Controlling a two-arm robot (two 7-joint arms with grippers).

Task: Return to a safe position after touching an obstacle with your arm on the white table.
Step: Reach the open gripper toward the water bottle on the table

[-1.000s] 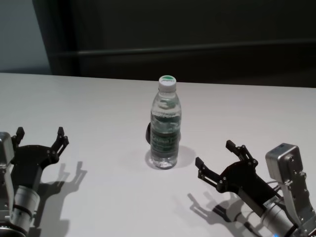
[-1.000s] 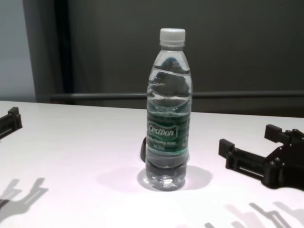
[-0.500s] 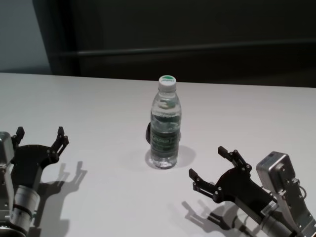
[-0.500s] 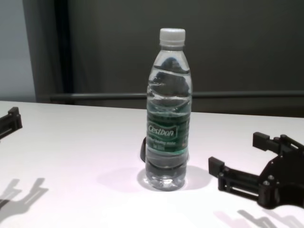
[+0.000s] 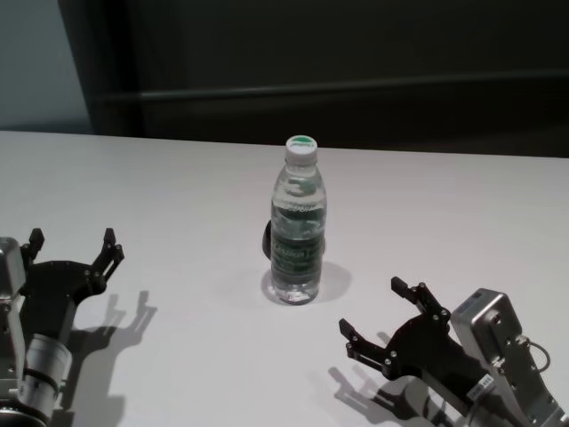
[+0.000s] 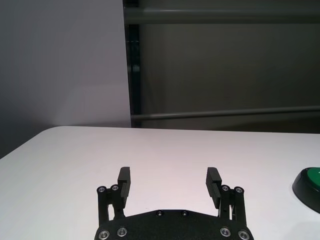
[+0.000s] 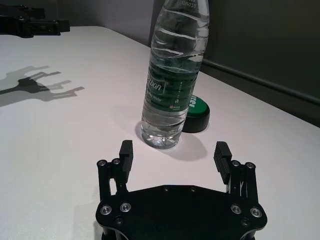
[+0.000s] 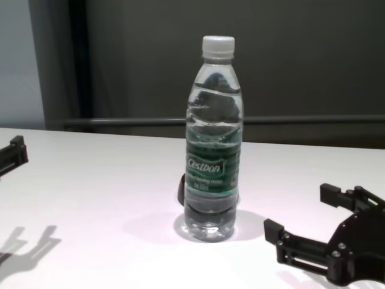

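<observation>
The obstacle, a clear water bottle (image 5: 298, 236) with a white cap and a green label, stands upright in the middle of the white table (image 5: 178, 178). It also shows in the chest view (image 8: 213, 162) and the right wrist view (image 7: 172, 80). My right gripper (image 5: 372, 307) is open and empty, low over the table, to the near right of the bottle and apart from it; it also shows in the chest view (image 8: 299, 211) and its own wrist view (image 7: 174, 148). My left gripper (image 5: 73, 238) is open and empty at the near left, also in its own wrist view (image 6: 169, 173).
A small dark puck with a green top (image 7: 196, 112) lies on the table just behind the bottle; it also shows in the left wrist view (image 6: 309, 182). A dark wall with a horizontal rail (image 5: 356, 87) runs behind the table's far edge.
My right gripper has drawn back from the bottle toward the table's near edge and sunk lower. The bottle and the left arm have not moved.
</observation>
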